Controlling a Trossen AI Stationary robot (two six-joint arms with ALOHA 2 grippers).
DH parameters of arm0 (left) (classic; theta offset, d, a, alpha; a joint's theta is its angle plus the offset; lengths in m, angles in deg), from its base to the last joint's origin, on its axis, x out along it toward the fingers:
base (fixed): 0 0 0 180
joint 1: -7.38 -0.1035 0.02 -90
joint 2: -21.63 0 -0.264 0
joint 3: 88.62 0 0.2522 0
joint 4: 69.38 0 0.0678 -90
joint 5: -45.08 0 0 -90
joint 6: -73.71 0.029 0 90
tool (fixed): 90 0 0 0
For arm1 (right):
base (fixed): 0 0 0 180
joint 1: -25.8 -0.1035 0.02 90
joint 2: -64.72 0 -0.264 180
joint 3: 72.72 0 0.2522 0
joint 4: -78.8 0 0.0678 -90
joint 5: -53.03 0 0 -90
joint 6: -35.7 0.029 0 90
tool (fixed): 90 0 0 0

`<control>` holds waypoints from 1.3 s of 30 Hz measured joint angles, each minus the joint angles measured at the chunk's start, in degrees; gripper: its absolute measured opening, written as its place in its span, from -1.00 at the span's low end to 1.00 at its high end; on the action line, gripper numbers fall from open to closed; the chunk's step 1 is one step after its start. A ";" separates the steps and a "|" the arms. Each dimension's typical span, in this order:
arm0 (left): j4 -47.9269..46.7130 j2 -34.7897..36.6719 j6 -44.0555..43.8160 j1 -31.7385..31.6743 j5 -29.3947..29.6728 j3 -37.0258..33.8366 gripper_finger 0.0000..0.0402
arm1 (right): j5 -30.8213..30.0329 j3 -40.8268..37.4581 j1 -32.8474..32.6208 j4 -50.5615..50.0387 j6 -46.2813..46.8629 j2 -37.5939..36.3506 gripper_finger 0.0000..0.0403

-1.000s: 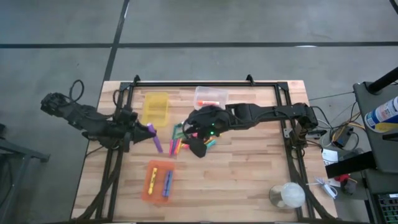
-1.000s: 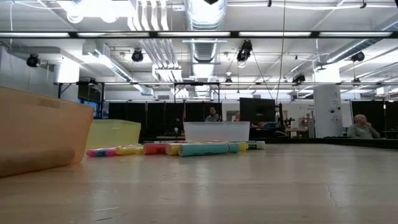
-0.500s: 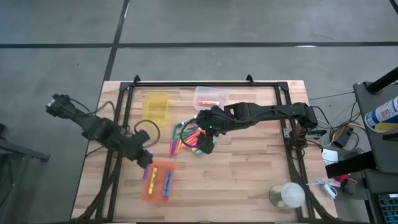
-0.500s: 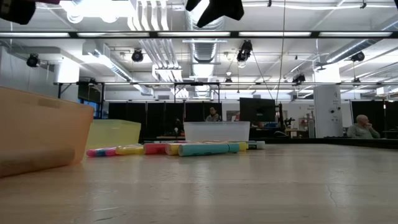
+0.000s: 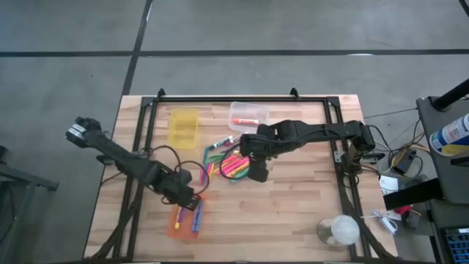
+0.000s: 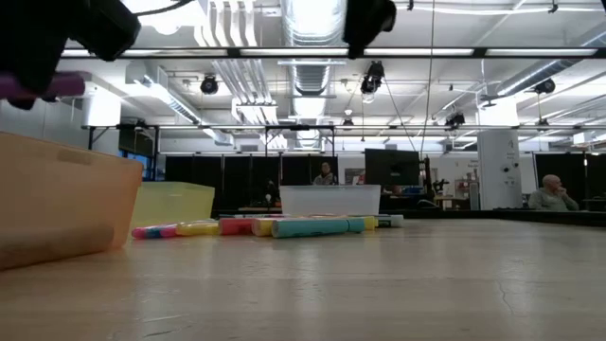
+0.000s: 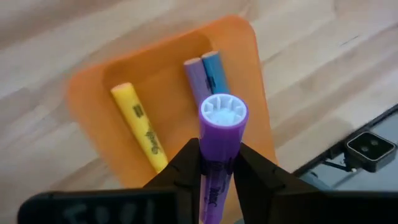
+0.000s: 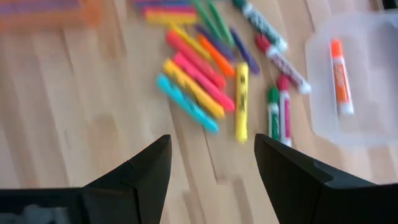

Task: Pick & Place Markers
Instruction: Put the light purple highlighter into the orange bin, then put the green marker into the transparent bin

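While your left end effector (image 7: 217,167) pinches a ribbed purple marker (image 7: 221,137) over the orange bin (image 7: 249,74), your right end effector (image 8: 211,163) gapes empty above blurred markers (image 8: 199,78).

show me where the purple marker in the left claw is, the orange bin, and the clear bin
purple marker (image 7: 222,134), left wrist view, on its barrel below the cap end
orange bin (image 7: 245,34), left wrist view, on its rim corner
clear bin (image 5: 238,108), high view, on its rim

Purple marker (image 7: 219,155) barrel hidden between pincer fingers (cap visible).
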 joint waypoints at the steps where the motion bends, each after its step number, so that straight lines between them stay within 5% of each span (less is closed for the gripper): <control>1: 0.81 -0.96 -0.69 0.00 -0.72 0.00 -0.64 | 0.01 -0.01 -0.01 -1.10 -0.60 0.00 0.11; 7: 2.18 -6.82 -2.90 -0.15 -7.63 0.02 -0.63 | -0.14 -0.02 -0.09 -6.73 -6.53 0.00 0.11; 17: 5.72 -10.37 -1.76 -0.52 -6.94 0.02 -0.36 | -0.10 -0.33 -0.28 -8.39 -9.65 -0.02 0.11; 25: 5.25 -6.69 -1.96 -0.64 -6.18 0.07 -0.16 | -0.08 -3.15 -0.23 -8.35 -9.84 -0.02 0.11; 31: 5.30 0.43 -0.29 -1.51 1.77 0.33 -0.16 | -0.15 -8.34 0.46 -5.79 -11.17 -0.02 0.11; 39: 9.44 11.97 8.49 -2.13 23.26 0.33 -0.16 | 0.27 -17.60 0.47 6.91 -22.57 -0.02 0.11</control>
